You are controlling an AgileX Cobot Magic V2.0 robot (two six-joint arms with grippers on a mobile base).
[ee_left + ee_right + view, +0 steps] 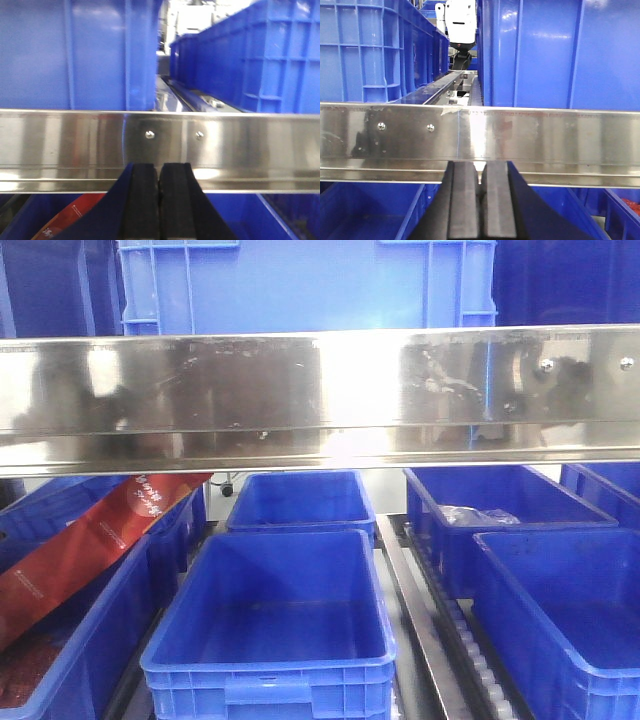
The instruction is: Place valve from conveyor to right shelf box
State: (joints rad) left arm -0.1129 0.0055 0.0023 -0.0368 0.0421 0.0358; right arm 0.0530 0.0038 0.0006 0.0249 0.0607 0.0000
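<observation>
Neither the valve nor the conveyor is in view. My left gripper (pixel 159 170) is shut, its black pads pressed together with nothing between them, facing a steel shelf rail (pixel 225 145). In the right wrist view my right gripper (pixel 481 170) is also shut and empty, in front of the same kind of rail (pixel 560 135). The front view shows no gripper. Under its rail (pixel 320 390), blue shelf boxes stand on the right: a near one (pixel 560 540) and a far one (pixel 440 510) holding a clear plastic bag (pixel 478 515).
Two blue boxes stand in the middle lane, one near (pixel 265 668) and one far (pixel 300 525). A red packet (pixel 90 540) leans in the left box. More blue crates (pixel 300 285) fill the tier above the rail. Roller tracks run between the lanes.
</observation>
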